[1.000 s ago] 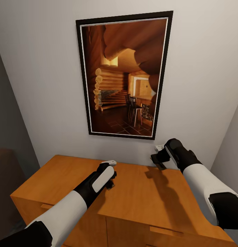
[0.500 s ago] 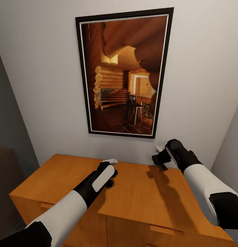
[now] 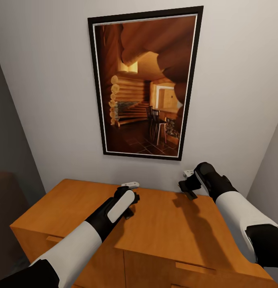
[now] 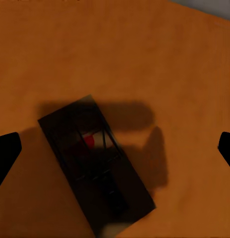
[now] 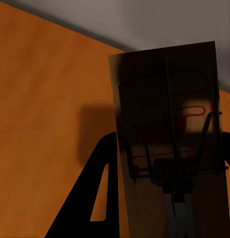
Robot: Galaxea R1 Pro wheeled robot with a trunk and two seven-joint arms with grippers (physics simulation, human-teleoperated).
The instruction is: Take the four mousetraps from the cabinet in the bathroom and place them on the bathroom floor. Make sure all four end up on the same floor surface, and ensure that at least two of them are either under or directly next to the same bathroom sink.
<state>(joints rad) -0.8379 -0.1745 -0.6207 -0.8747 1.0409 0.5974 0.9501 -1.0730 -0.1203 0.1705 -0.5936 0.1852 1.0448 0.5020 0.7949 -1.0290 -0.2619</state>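
Two mousetraps show. The right gripper [image 3: 186,185] pinches one mousetrap [image 5: 172,134] between its fingers above the cabinet [image 3: 167,224] top. The left gripper [image 4: 115,144] has fingers spread, and the second trap [image 4: 95,161] lies flat on the wood between them. Each looks light, stiff and thin; I would grip the board's long edges, clear of the wire.

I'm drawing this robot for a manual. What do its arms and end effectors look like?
Both arms have smooth white forearm shells with glossy black segments at the elbow and wrist. The left end effector is black with a white oval panel on its back; the right end effector is black with a narrower white strip. The fingers are flat black blades. No cables or markings show.
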